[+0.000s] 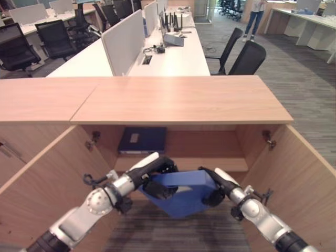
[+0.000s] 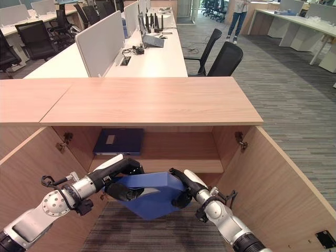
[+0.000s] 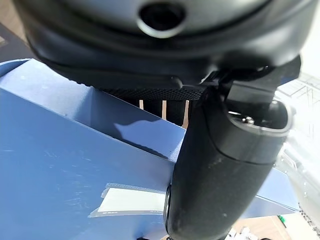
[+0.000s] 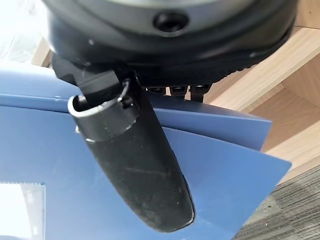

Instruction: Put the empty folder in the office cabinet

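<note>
The left hand (image 1: 157, 185) gripped, and the open right hand (image 1: 214, 189) touched, the flat blue plastic folder (image 1: 184, 197) just below the wooden cabinet's (image 1: 178, 100) shelf (image 1: 210, 164), where a dark blue binder (image 1: 142, 139) lay. Wrist views showed each thumb on its cover. I'd level it, then slide it in beside that binder.

Two blue folders: one (image 1: 181, 193) held at 6 o'clock by the left hand (image 1: 157, 181), the open right hand (image 1: 214, 188) touching it, the other folder (image 1: 142, 139) lying on the cabinet shelf (image 1: 210, 164) at 11 o'clock. Two black chairs (image 1: 247, 56) at 1 o'clock. One person (image 1: 255, 16) far off.
</note>
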Motion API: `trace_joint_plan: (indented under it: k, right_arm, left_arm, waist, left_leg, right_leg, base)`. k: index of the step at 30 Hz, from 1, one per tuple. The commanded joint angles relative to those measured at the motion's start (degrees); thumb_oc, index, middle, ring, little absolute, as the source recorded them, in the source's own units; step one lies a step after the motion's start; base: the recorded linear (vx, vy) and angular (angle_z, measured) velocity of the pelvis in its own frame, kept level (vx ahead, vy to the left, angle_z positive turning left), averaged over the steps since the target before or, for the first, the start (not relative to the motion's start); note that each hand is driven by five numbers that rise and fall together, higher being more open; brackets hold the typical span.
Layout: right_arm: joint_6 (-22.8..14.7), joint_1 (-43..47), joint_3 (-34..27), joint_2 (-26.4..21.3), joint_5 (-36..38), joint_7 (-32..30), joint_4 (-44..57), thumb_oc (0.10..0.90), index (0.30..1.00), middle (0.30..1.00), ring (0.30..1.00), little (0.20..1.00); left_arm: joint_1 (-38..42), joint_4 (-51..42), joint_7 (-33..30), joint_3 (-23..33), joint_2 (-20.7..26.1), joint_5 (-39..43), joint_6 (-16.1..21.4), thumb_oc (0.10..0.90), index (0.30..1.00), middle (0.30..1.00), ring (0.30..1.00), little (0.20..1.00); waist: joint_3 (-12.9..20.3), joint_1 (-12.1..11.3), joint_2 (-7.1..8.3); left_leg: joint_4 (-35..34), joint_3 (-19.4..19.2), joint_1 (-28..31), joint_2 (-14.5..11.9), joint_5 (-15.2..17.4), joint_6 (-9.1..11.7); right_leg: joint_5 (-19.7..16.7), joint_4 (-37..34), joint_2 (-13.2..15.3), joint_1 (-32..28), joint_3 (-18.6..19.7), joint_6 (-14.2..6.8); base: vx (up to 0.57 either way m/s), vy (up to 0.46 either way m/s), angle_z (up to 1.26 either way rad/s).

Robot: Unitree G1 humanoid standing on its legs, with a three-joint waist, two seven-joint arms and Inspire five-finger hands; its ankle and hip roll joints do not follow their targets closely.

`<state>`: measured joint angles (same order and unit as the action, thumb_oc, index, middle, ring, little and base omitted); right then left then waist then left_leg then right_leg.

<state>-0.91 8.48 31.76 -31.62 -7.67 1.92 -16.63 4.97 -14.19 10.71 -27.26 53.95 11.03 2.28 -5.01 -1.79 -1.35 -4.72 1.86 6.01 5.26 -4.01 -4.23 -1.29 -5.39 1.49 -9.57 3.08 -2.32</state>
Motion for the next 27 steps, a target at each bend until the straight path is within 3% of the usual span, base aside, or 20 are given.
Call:
trace_joint_plan:
  k: [1,5,6,7,16,18,20,27]
  right_arm:
    - [-5.63,12.24,4.36,3.83,1.30,-1.57,1.24,0.800,0.900,0.900,0.900,0.900]
    - [-5.70,15.73,6.40,3.96,1.81,-1.60,-0.47,0.800,0.900,0.900,0.900,0.900]
    - [-5.80,16.65,7.25,4.15,2.76,-1.18,-0.86,0.521,0.481,0.481,0.481,0.481]
    - [-5.82,16.70,7.24,4.17,2.77,-1.18,-0.91,0.413,0.319,0.319,0.319,0.319]
    - [-4.44,9.59,9.52,11.96,35.25,8.92,-5.92,0.400,0.300,0.300,0.300,0.300]
    - [-3.92,8.87,9.91,12.73,37.79,10.05,-6.49,0.400,0.300,0.300,0.300,0.300]
    - [-2.07,4.94,10.32,15.78,48.17,13.04,-8.15,0.400,0.300,0.300,0.300,0.300]
    - [-1.12,-2.21,7.57,22.98,63.99,13.96,-13.26,0.400,0.300,0.300,0.300,0.300]
  left_arm:
    - [13.27,-8.56,0.61,-4.60,-6.20,9.06,9.15,0.400,0.300,0.300,0.300,0.300]
    - [15.94,-8.70,1.43,-7.30,-5.64,10.78,9.30,0.400,0.300,0.300,0.300,0.300]
    - [16.70,-8.93,1.65,-7.98,-5.33,11.41,9.35,0.400,0.300,0.300,0.300,0.300]
    - [16.74,-8.92,1.65,-7.99,-5.32,11.43,9.36,0.400,0.300,0.300,0.300,0.300]
    - [19.63,-5.54,4.01,-11.46,-7.37,14.80,8.42,0.400,0.300,0.300,0.300,0.300]
    - [19.76,-5.31,4.30,-11.57,-7.42,14.83,8.35,0.400,0.300,0.300,0.300,0.300]
    - [18.68,-4.02,4.92,-11.30,-8.44,14.58,8.04,0.400,0.300,0.300,0.300,0.300]
    - [13.24,-1.16,5.02,-8.40,-13.07,16.15,6.40,0.400,0.300,0.300,0.300,0.300]
  waist:
    - [4.18,0.50,0.82]
    - [4.18,0.30,0.82]
    - [4.17,0.22,0.86]
    - [4.14,0.21,0.87]
    - [4.03,0.13,1.09]
    - [4.01,0.08,1.10]
    - [3.77,-0.08,1.27]
    - [3.19,-0.11,1.56]
  left_leg:
    - [-0.28,2.88,0.93,-0.26,6.79,1.44]
    - [-0.28,2.84,0.95,-0.28,6.75,1.48]
    - [-0.28,2.80,0.95,-0.30,6.73,1.51]
    - [-0.28,2.79,0.96,-0.30,6.73,1.51]
    - [-0.28,2.83,1.06,-0.38,6.52,1.89]
    - [-0.28,2.80,1.04,-0.40,6.51,1.94]
    - [-0.28,2.80,1.37,-0.42,6.84,2.07]
    - [-0.28,2.60,1.21,-0.71,6.61,2.46]
  right_leg:
    - [2.95,0.91,1.92,-0.01,-3.65,-2.58]
    - [2.88,0.94,1.93,-0.03,-3.58,-2.59]
    - [2.89,0.96,1.92,-0.03,-3.58,-2.59]
    - [2.90,0.97,1.92,-0.02,-3.57,-2.59]
    - [3.01,0.96,1.86,-0.19,-3.87,-2.50]
    - [3.01,0.96,1.85,-0.19,-3.93,-2.49]
    - [3.34,0.95,1.81,-0.46,-4.04,-2.50]
    - [3.39,1.20,1.34,-0.18,-3.90,-2.25]
  base:
    - [0.00,0.000,0.00]
    - [0.00,0.000,0.00]
    - [0.00,0.000,0.00]
    - [0.00,0.000,0.00]
    - [0.00,0.000,0.00]
    - [0.00,0.000,0.00]
    - [0.00,-0.008,0.02]
    - [-0.01,-0.018,0.00]
